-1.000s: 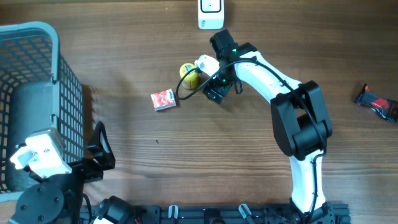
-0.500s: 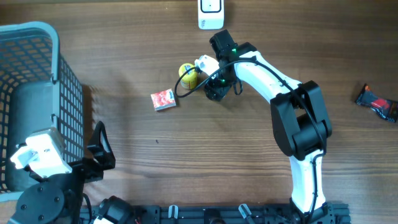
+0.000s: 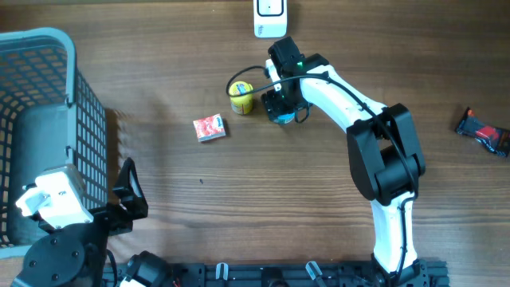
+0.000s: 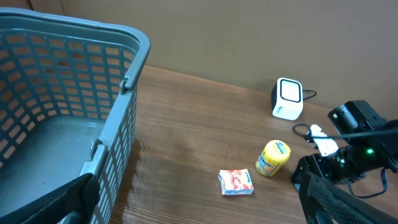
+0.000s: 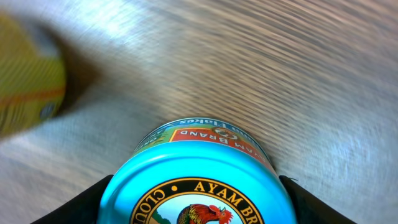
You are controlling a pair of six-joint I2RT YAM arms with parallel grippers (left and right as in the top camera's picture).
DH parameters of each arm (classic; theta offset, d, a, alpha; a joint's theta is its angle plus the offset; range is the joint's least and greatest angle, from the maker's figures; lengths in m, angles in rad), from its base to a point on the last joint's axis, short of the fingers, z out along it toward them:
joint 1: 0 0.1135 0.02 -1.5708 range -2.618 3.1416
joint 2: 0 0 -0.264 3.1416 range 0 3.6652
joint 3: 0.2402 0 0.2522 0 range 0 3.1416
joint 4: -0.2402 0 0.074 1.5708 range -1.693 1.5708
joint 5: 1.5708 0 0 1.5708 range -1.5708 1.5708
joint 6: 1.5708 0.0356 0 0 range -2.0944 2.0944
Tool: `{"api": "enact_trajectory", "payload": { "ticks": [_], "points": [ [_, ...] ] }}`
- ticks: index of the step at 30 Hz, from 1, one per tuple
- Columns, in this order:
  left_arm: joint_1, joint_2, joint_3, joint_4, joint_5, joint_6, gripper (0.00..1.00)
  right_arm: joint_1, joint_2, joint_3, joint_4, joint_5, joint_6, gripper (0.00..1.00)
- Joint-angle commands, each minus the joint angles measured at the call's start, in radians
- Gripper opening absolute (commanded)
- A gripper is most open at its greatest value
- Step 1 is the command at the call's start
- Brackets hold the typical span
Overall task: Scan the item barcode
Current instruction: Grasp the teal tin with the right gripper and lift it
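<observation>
My right gripper [image 3: 280, 110] is shut on a blue-lidded tin can [image 5: 196, 180] with a rooster label; black fingers [image 5: 84, 208] press both of its sides. From overhead only the can's blue edge [image 3: 281, 119] peeks out below the gripper. The white barcode scanner [image 3: 270, 16] stands at the table's far edge, just beyond the gripper, and also shows in the left wrist view [image 4: 288, 99]. No barcode is visible on the can. At the near left corner, beside the basket, my left gripper [image 4: 199, 202] hangs open and empty.
A yellow jar [image 3: 241, 96] stands just left of the right gripper, blurred in the right wrist view [image 5: 25, 81]. A red-and-white packet [image 3: 209, 127] lies further left. A grey basket [image 3: 68, 56] fills the left side. A dark wrapper [image 3: 482, 131] lies at the far right.
The right gripper's jaws closed on the can and its wrist turned over it. The cable loop swung up behind the yellow jar. The left arm stayed still.
</observation>
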Motion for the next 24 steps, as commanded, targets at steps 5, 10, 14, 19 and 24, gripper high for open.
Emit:
{"api": "enact_trajectory", "payload": {
  "ticks": [5, 10, 14, 19, 24],
  "points": [
    [-0.007, 0.010, 0.004, -0.007, -0.013, -0.018, 1.00, -0.001, 0.028, 0.008, -0.095, -0.067, 0.436, 0.55],
    [-0.007, 0.010, 0.004, -0.028, -0.013, -0.039, 1.00, -0.002, 0.027, 0.009, -0.160, -0.156, 0.435, 0.51],
    [-0.007, 0.010, 0.003, -0.032, -0.013, -0.043, 1.00, -0.007, 0.026, 0.019, -0.256, -0.286, 0.424, 0.47],
    [-0.007, 0.010, 0.004, -0.040, -0.013, -0.043, 1.00, -0.007, 0.025, 0.024, -0.364, -0.441, 0.402, 0.43],
    [-0.007, 0.010, 0.003, -0.058, -0.013, -0.047, 1.00, -0.007, 0.025, 0.025, -0.475, -0.555, 0.346, 0.38]
  ]
}}
